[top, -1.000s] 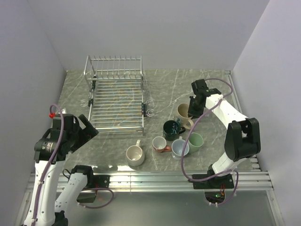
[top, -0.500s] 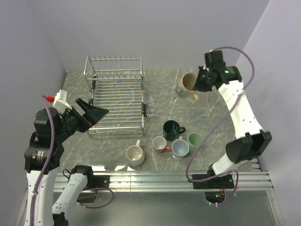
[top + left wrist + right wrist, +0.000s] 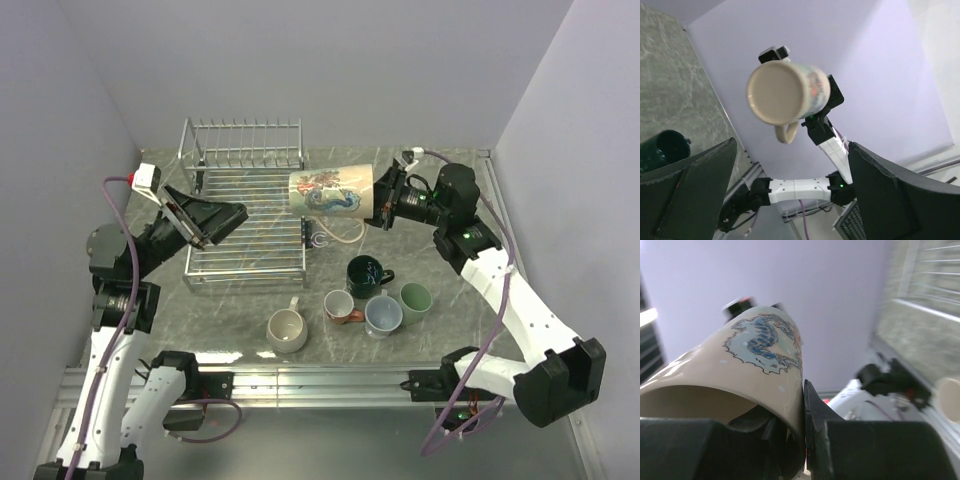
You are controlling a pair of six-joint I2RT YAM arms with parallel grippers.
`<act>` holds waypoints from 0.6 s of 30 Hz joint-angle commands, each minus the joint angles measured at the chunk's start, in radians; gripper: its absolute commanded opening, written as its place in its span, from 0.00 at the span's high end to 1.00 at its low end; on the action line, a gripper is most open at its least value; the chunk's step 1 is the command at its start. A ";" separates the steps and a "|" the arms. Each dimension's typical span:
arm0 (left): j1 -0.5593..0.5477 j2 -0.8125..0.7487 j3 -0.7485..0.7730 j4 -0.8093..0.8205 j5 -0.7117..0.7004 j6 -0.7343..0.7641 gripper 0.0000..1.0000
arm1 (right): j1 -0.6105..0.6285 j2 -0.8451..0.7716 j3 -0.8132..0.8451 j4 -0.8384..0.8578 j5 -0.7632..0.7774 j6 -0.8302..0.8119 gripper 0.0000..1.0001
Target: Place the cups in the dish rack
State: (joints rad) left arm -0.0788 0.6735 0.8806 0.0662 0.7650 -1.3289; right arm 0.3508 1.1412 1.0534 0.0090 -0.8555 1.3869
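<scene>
From above, the tall tan mug hides the tips of my right gripper. Half a second ago it hung far off right; now it lies sideways above the right edge of the dish rack, its rim clamped between my right fingers. My left gripper, jaws wide apart, faces its base, not touching.

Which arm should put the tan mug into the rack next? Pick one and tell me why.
Left. The right claw is shut on the rim of the tan mug, holding it sideways in the air by the dish rack's right edge. The left claw hangs open and empty over the rack's left side, facing the mug's base to take it over.
</scene>
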 commanded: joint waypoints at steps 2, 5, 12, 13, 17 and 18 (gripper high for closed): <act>-0.015 0.015 -0.015 0.150 0.057 -0.046 0.01 | 0.069 -0.026 0.072 0.413 -0.068 0.212 1.00; -0.039 0.021 -0.034 0.168 0.042 -0.053 0.01 | 0.111 0.005 0.072 0.468 -0.044 0.260 1.00; -0.119 0.031 -0.066 0.265 -0.036 -0.090 0.01 | 0.209 0.095 0.144 0.479 -0.020 0.254 1.00; -0.125 0.025 -0.066 0.270 -0.056 -0.090 0.00 | 0.215 0.101 0.149 0.485 -0.014 0.258 1.00; -0.138 0.021 -0.066 0.299 -0.066 -0.113 0.01 | 0.252 0.138 0.171 0.490 -0.008 0.258 1.00; -0.139 0.018 -0.068 0.308 -0.064 -0.118 0.01 | 0.266 0.149 0.174 0.490 -0.007 0.256 1.00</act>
State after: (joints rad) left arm -0.2100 0.7029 0.8158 0.2829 0.7216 -1.4242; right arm 0.5869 1.2972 1.1419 0.3607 -0.8822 1.6085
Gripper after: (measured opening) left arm 0.994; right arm 0.218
